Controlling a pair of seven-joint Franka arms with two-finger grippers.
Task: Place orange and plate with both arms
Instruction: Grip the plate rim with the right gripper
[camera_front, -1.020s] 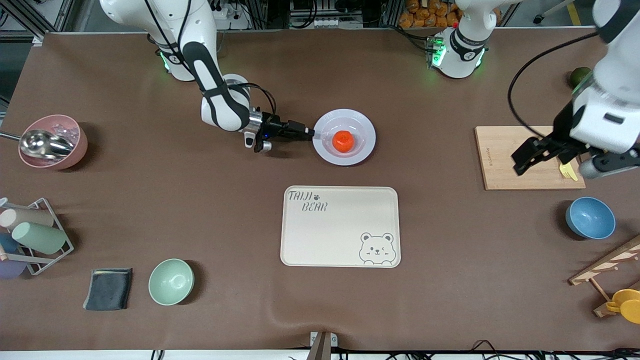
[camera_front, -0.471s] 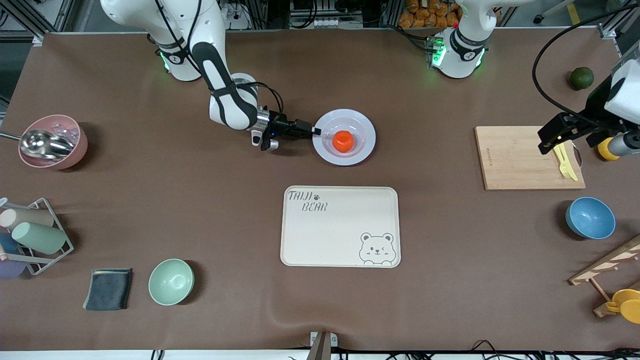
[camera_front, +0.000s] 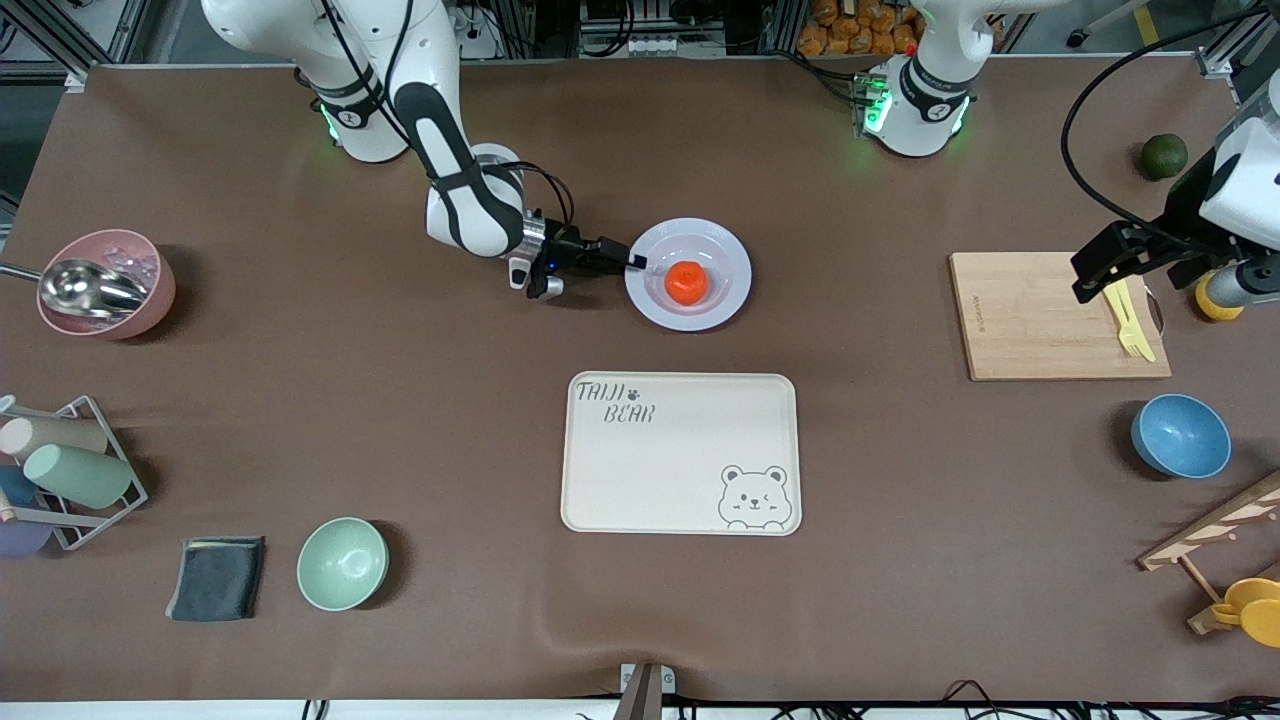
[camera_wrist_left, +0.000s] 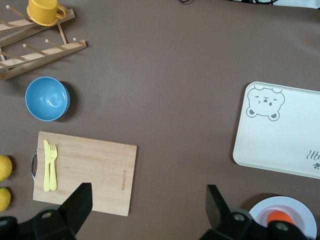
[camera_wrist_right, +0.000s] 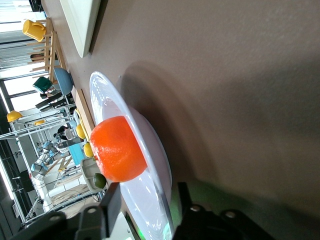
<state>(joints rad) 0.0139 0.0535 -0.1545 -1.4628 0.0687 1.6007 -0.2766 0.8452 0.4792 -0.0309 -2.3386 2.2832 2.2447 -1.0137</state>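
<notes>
Toward the table's robot-side edge, orange (camera_front: 687, 282) sitting in plate (camera_front: 725, 250), my right gripper (camera_front: 634, 262) straddling the plate's rim, jaws partly apart, my left gripper (camera_front: 1092, 277) wide open, empty, above cutting board (camera_front: 1030, 320) corner

We see the brown table (camera_front: 300, 350) evenly lit from overhead, with soft, short shadows hugging each object and no harsh glare. In the right wrist view the plate (camera_wrist_right: 150, 165) carries pale sheen on its rim and casts a broad dark shadow, while the background is bright and washed out. All views look sharp.
</notes>
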